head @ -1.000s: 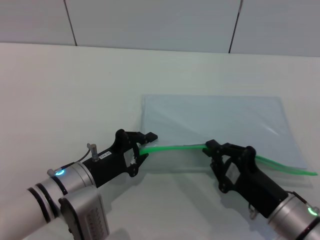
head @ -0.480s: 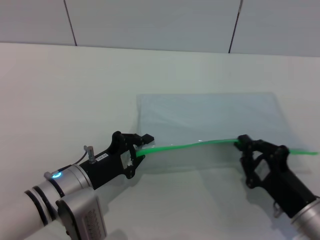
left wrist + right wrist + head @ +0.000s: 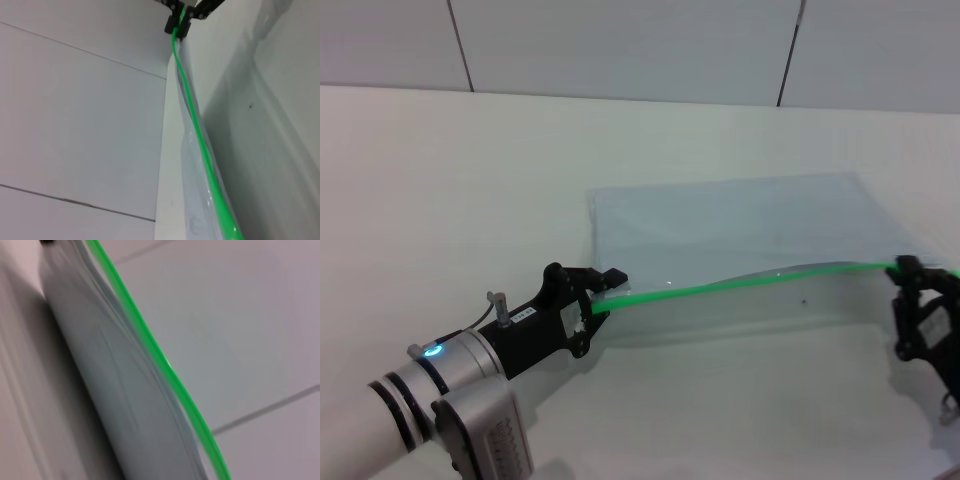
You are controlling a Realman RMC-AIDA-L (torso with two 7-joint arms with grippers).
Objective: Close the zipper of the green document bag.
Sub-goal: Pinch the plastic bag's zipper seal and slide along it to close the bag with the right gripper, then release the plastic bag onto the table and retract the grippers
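Observation:
The green document bag (image 3: 740,232) lies flat on the white table, a pale translucent pouch. Its near long edge is lifted off the surface. The zipper (image 3: 750,279) runs as a bright green strip along that edge. My left gripper (image 3: 607,291) is shut on the strip's left end. At the far right of the head view, my right gripper (image 3: 908,268) is shut on the strip's right end. In the left wrist view the zipper (image 3: 200,140) stretches away to the right gripper (image 3: 179,24) pinching it. The right wrist view shows the zipper (image 3: 160,357) and the bag (image 3: 110,390) up close. The slider is hidden.
The white table (image 3: 470,180) spreads to the left of the bag and behind it. A pale panelled wall (image 3: 620,45) rises behind the table.
My right gripper has slid right along the zipper, from its middle to its right end. The strip now hangs straighter and the bag has shifted slightly left. The left gripper kept its hold.

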